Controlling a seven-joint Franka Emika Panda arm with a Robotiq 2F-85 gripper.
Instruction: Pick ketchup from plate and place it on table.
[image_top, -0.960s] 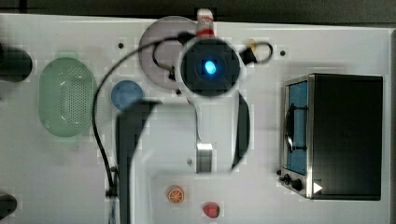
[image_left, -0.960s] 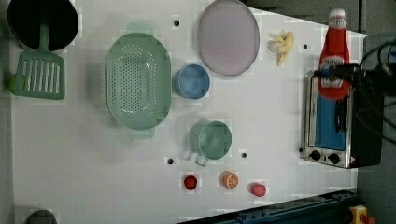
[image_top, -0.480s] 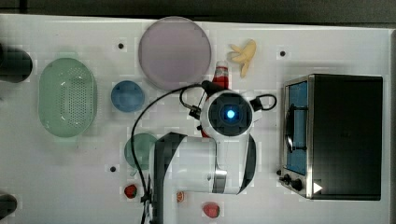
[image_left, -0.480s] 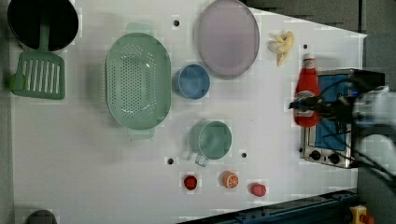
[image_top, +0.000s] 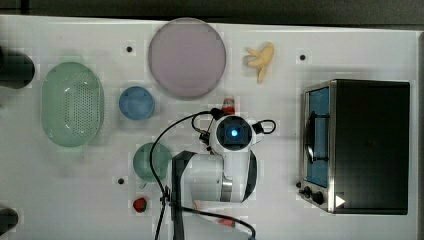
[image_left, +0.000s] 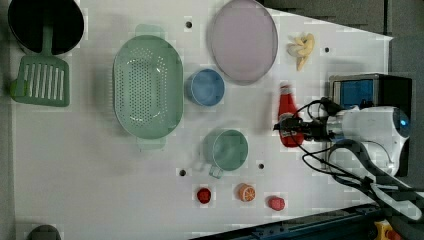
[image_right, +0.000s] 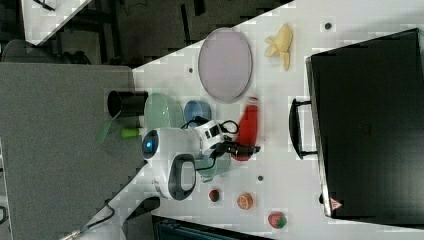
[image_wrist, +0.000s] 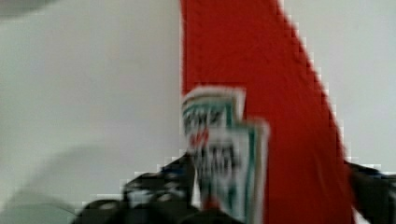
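Starting at the top view's left, the plate (image_top: 186, 57) is bare and sits well apart from the gripper (image_left: 290, 129), so the lift off it is done. The ketchup (image_left: 286, 107) is right at the gripper, over open table (image_top: 75, 200), with the gripper over its middle, at the label. It lies on its side, cap toward the top view's top edge. From here it looks down on the table or very nearly, though I can't see whether it actually touches. I also can't tell whether the gripper is clamped on the bottle or has let go. By my reckoning, what's left is confirming the release and backing away without knocking it.

The arm (image_top: 215, 175) reaches in from the top view's bottom edge, wrist stacked right over the bottle, gripper pointing straight down. A green cup (image_top: 150, 161) sits near on one side and the oven (image_top: 370, 145) on the other.
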